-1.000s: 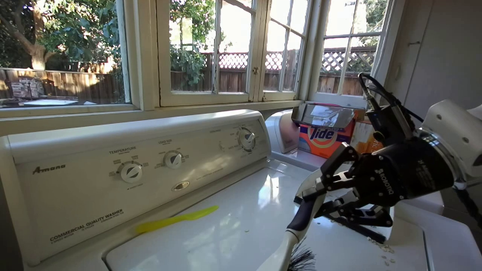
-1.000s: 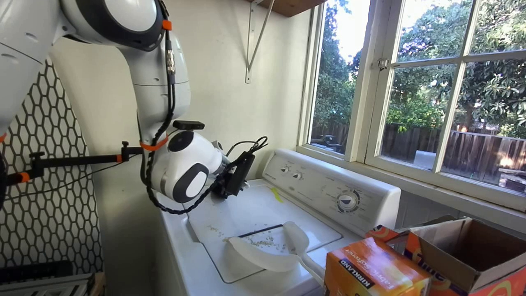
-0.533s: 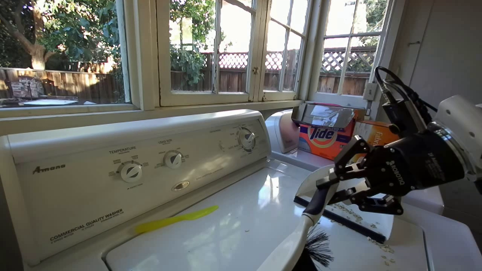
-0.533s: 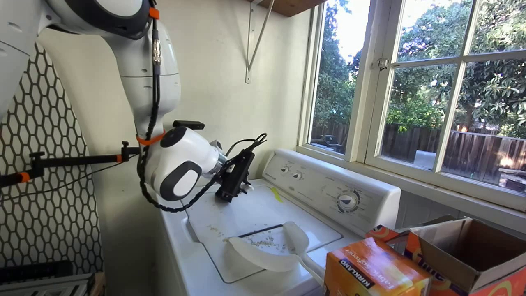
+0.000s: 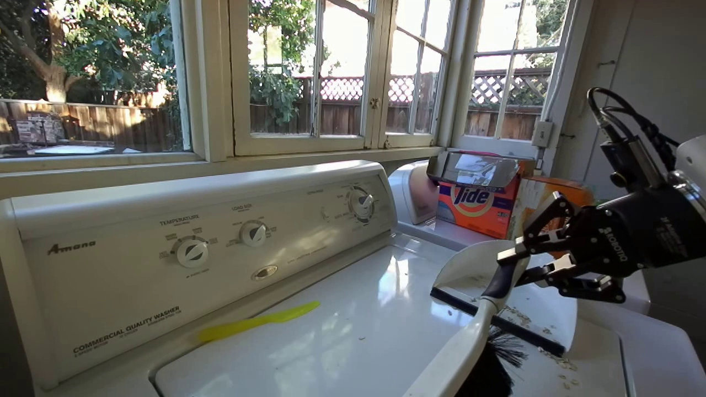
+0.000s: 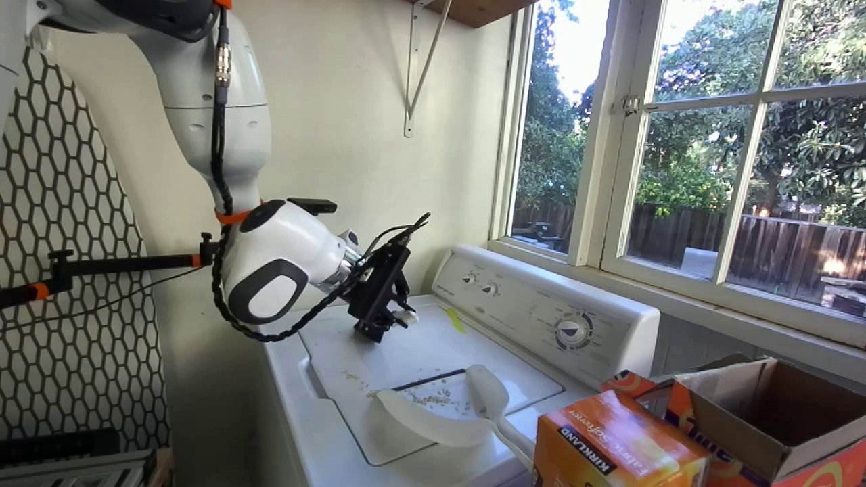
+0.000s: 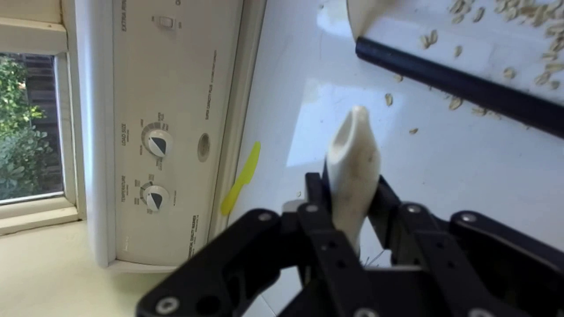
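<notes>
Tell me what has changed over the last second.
The brush has shifted right and somewhat upward in an exterior view, so more of its bristles show. It travelled with the fingers, which stay closed on it; nothing was grasped or released. The dustpan, the pale flakes and the yellow knife look unmoved.

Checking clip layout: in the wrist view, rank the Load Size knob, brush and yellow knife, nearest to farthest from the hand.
1. Brush: in the hand.
2. Yellow knife: left, on the washer.
3. Load Size knob: farther left.
</notes>
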`<state>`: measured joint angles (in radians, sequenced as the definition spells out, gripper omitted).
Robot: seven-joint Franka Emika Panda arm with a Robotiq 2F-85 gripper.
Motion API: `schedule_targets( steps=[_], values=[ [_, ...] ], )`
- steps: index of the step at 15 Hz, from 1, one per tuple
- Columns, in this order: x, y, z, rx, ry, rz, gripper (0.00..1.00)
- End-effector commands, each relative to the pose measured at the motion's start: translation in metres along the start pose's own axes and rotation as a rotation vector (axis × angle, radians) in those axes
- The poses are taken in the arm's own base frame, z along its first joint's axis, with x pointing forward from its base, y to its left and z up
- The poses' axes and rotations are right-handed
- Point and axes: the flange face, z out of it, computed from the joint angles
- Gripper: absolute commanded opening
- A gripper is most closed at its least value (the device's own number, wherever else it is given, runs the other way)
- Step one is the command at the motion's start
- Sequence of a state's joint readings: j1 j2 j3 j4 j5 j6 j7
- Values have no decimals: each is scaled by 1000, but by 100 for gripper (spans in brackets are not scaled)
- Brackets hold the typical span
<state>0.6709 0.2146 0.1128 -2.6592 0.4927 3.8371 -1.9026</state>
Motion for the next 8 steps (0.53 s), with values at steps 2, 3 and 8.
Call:
schedule_targets(
  steps=[2,3,8],
  values=[
    [-15,-10,-26,41,-113,5,7],
    [-17,-11,-28,44,-143,17,7],
    [-9,4,-42,-31,-164,72,7]
  ],
)
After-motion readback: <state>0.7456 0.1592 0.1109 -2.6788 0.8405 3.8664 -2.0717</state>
